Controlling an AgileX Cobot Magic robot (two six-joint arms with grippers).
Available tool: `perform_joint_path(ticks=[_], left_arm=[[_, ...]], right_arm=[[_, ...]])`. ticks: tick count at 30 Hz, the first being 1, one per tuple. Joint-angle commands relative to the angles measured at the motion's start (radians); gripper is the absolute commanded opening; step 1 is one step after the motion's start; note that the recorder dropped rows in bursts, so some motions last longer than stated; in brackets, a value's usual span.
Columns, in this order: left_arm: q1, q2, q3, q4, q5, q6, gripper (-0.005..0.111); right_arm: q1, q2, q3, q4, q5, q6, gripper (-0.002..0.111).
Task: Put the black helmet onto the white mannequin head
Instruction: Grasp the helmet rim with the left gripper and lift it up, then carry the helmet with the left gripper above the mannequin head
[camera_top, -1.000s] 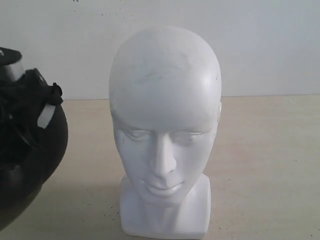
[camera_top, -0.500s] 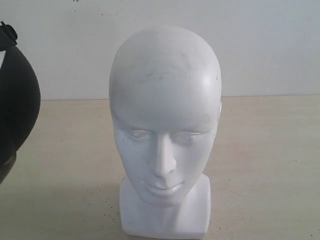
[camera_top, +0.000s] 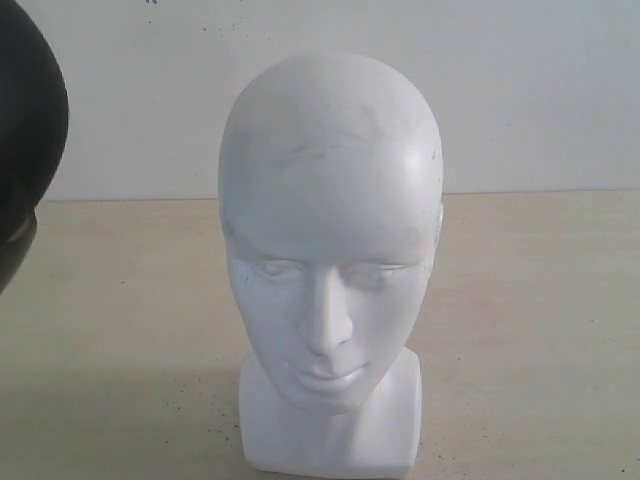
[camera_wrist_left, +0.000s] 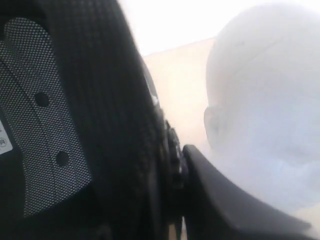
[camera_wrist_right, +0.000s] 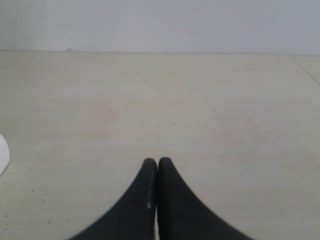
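Broadly, the pale table (camera_top: 520, 300) carries only the white mannequin head (camera_top: 330, 200), which stands upright on its blocky neck base at the middle of the exterior view, facing the camera with its crown bare. The placing is therefore not done. The black helmet (camera_top: 25, 150) shows as a dark rounded mass at the left edge of that view, partly out of frame. It sits at about the height of the head's upper half, well apart from it and apparently clear of the table. By my reading the helmet is aloft on the left arm. What is left is to carry it across, bring its opening over the crown and lower it. In the left wrist view the helmet's padded mesh lining (camera_wrist_left: 55, 130) fills the near side, with the mannequin head (camera_wrist_left: 265, 100) beyond it, near but not touching. A dark curved piece (camera_wrist_left: 230, 200) runs between them; whether it is visor, rim or part of the arm I cannot tell. One of the left arm's jaws can be made out at the lower right, against the helmet, so the arm appears to be gripping it. The right arm's jaws hang low over bare table, pressed together at the fingertips (camera_wrist_right: 148, 175) with nothing between them, apparently idle.
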Motion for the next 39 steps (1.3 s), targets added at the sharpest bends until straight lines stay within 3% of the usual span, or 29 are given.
perform_joint_path(ticks=[1, 13, 24, 29, 33, 39], left_arm=[[-0.002, -0.018, -0.071, 0.031, -0.157, 0.021, 0.004], [-0.002, -0.045, -0.065, 0.031, -0.454, 0.026, 0.004], [-0.002, -0.156, -0.051, -0.025, -0.622, 0.022, 0.004], [-0.002, -0.231, 0.080, -0.028, -0.855, 0.017, 0.004], [-0.002, -0.285, 0.184, -0.028, -0.961, -0.031, 0.004], [-0.002, -0.350, 0.324, -0.028, -1.168, -0.180, 0.004]], right_arm=[[-0.001, -0.005, -0.001, 0.002, -0.091, -0.004, 0.000], [-0.001, -0.005, -0.001, 0.002, -0.373, -0.004, 0.000], [-0.001, -0.005, -0.001, 0.002, -0.423, -0.001, 0.000], [-0.001, -0.005, -0.001, 0.002, -0.423, 0.016, 0.000], [-0.001, -0.005, -0.001, 0.002, -0.423, 0.087, 0.000], [-0.001, -0.005, -0.001, 0.002, -0.423, 0.174, 0.000]])
